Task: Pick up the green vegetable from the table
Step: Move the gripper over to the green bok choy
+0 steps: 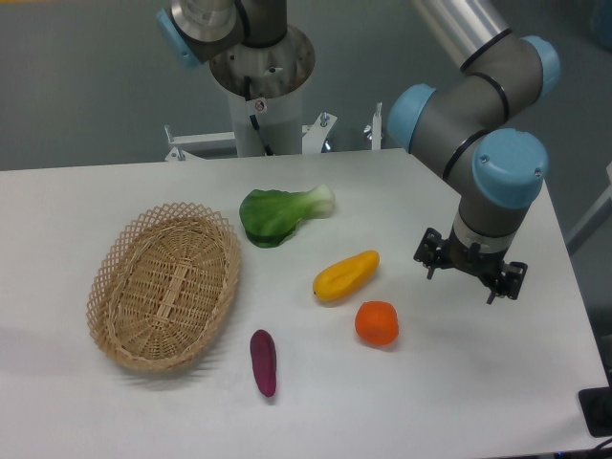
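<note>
At far left on the bench (57, 201) sits a wicker basket (164, 286). The green vegetable (280, 212) lies just right of its upper rim, pale stem pointing right. Below right lie a yellow vegetable (345, 275) and an orange (377, 322). Furthest right, the hand (469, 271) hangs released, grasping nothing. It should travel left above the yellow vegetable, then descend across the narrow stem.
</note>
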### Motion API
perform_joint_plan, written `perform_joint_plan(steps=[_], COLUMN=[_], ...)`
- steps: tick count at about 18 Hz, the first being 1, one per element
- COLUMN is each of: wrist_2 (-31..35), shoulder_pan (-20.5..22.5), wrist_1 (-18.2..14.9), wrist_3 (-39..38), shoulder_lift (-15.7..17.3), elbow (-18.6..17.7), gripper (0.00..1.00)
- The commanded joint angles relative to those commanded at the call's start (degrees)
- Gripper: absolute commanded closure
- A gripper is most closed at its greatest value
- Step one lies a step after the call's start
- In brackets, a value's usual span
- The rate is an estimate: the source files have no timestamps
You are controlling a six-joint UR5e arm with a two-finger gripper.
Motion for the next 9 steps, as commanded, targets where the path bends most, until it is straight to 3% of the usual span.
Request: perform_joint_plan(steps=[3,6,9], wrist_2=[-1.13,-6.40,-6.94], shoulder_pan=[-1.32,-1.59,-1.94], wrist_1=[-0.09,0.70,0.70], wrist_3=[0.34,2.79,7.53], shoulder_lift=[2.63,6.93,10.10], elbow=[-3.07,-9.48,-15.28], gripper=[0.00,0.00,0.00])
